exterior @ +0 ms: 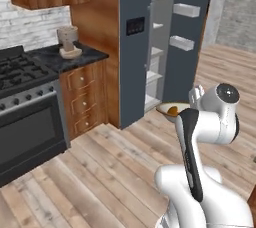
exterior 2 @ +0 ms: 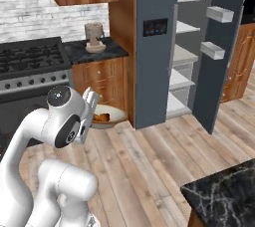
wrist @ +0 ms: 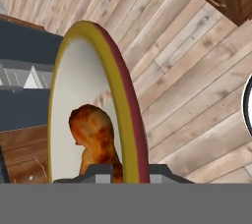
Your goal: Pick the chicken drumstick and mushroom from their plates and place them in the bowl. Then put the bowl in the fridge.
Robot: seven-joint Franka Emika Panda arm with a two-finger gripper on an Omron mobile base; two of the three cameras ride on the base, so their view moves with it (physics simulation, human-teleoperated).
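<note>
The gripper (wrist: 123,171) is clamped on the rim of the bowl (wrist: 93,105), its two fingertips (wrist: 101,171) pinching the near edge from either side. In the hand view the bowl shows edge-on, its pale inside facing nine o'clock and its yellow and dark red rim running from twelve to six o'clock. The chicken drumstick (wrist: 96,137) lies inside it, its long axis roughly from ten to five o'clock, the fat browned end uppermost; whether the mushroom is under it cannot be told here.

In the left base view the bowl (exterior: 170,108) is carried level above the pale wooden plank floor (exterior: 110,172), at about ten o'clock from the arm's wrist, with an orange-brown lump (exterior: 172,110) inside. The fridge (exterior: 145,47) stands at twelve o'clock beyond it, door swung open, white shelves (exterior: 152,74) showing and a dark control panel (exterior: 135,25) on the closed side.

The right base view shows the bowl (exterior 2: 110,116) beside the wooden drawer cabinet (exterior 2: 99,79), and adds a black marble counter corner (exterior 2: 224,193) at five o'clock. Both base views show the gas stove (exterior: 25,102) and a tan stand (exterior 2: 93,37) on the dark countertop at ten o'clock.
</note>
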